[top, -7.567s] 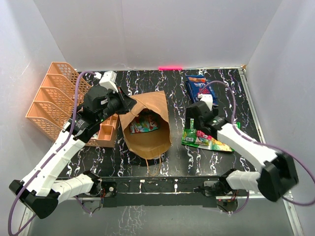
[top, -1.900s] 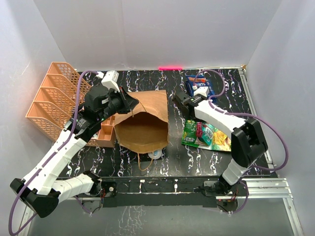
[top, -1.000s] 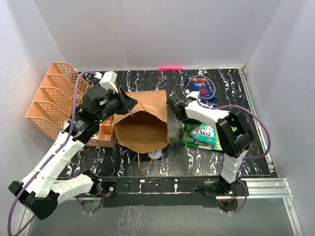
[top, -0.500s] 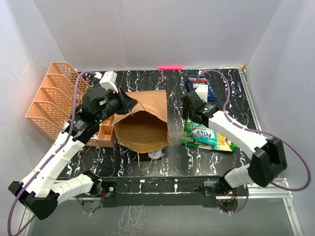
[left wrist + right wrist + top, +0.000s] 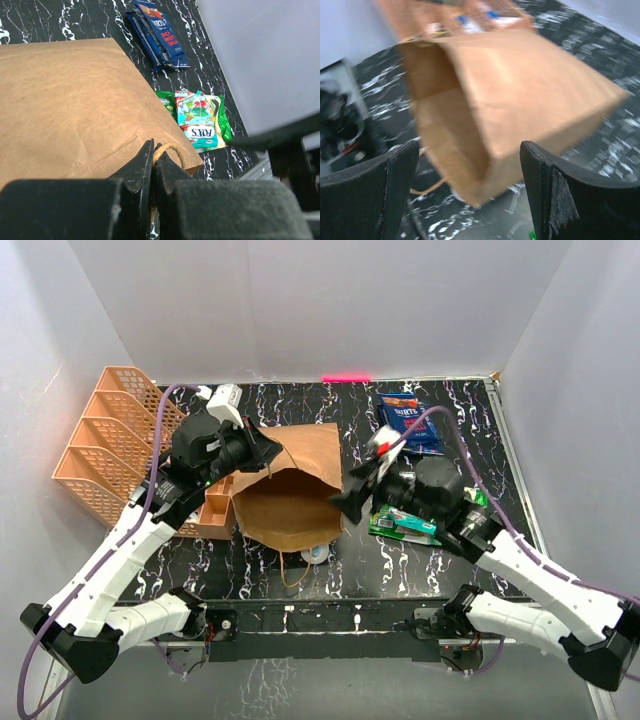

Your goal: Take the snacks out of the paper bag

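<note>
The brown paper bag [image 5: 290, 490] lies on its side, its mouth toward the near edge. My left gripper [image 5: 262, 453] is shut on the bag's twisted handle [image 5: 172, 150] and holds the upper side up. My right gripper [image 5: 358, 480] is open, empty, just right of the bag and turned toward it. In the right wrist view the bag [image 5: 520, 85] fills the space ahead of the fingers [image 5: 395, 172]; its inside is blurred. Out on the table lie a dark blue snack [image 5: 408, 423] and a green pile with the FOX packet [image 5: 405, 523].
Orange mesh trays [image 5: 110, 440] stand at the back left, with a small orange box [image 5: 218, 508] beside the bag. A white and light-blue item [image 5: 316, 554] lies at the bag's mouth. White walls close in the table on three sides.
My right arm has swung from the snack pile to the bag's right side, and its gripper is still open. The left gripper and the bag have held still.
</note>
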Available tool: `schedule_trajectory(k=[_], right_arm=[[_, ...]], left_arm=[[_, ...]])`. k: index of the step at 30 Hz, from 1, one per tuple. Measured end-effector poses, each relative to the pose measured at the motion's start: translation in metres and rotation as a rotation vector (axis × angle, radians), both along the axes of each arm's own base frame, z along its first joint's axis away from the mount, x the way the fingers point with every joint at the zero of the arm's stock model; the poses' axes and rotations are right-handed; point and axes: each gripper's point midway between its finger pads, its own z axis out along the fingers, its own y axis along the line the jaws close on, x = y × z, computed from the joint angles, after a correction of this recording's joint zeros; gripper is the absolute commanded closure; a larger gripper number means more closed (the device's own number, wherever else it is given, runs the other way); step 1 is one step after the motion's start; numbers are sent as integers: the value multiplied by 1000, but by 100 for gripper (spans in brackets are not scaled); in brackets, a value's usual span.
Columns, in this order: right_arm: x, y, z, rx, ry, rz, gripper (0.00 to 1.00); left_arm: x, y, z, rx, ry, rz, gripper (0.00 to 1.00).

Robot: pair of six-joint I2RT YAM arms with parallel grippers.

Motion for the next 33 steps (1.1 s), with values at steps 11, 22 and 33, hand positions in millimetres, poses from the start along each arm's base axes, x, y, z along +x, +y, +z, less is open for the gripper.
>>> schedule_trajectory(k=[11, 22, 33], right_arm=[[-145, 141, -62, -326, -427, 608, 6], [-9, 127, -157, -896, -607, 180, 19], [53, 126, -147, -913, -647, 87, 30]], left_arm=[[0, -2, -2, 0, 7, -11, 100], [-6, -6, 4, -19, -3, -44, 100], [-16, -13, 18, -61, -37, -111, 100]])
